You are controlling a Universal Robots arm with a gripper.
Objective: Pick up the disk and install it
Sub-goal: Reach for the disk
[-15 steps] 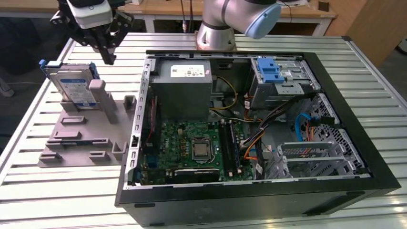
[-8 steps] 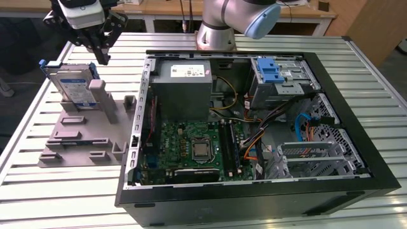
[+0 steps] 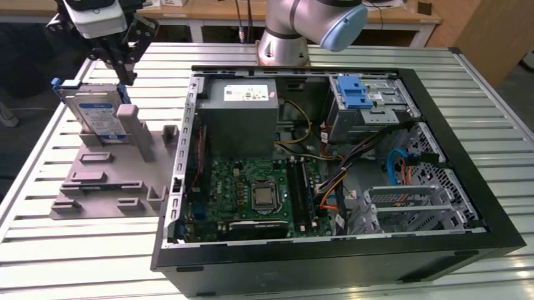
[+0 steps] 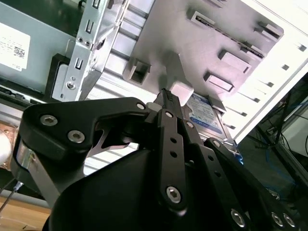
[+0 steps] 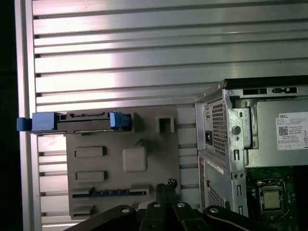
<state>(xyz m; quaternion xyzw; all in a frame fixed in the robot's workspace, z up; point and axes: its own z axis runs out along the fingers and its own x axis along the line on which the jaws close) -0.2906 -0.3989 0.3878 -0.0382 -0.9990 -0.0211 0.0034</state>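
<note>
Black computer case [image 3: 334, 262] lay open on a slatted table [image 3: 75, 262], benches [image 3: 209, 9] behind. The disk [image 3: 99, 115] stood upright in a grey holder [image 3: 109, 187] below and to one side of the pincer [image 3: 127, 76] (jaws pressed together, empty).

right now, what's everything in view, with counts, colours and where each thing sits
disk: one, silver with a blue label and blue frame, standing on edge in the fixture
fixture: one, grey, flat on the table at the exterior view's left of the case
computer case: one, black, open side up, mid-table
power supply box: one, grey with a white sticker, inside the case
motherboard: one, green, on the case floor
drive latch: one, blue, on the metal bay inside the case
table: one, silver, slatted, under everything
arm: one, grey with a pale blue cap, beyond the case
gripper: one, black, above and to one side of the disk
</note>
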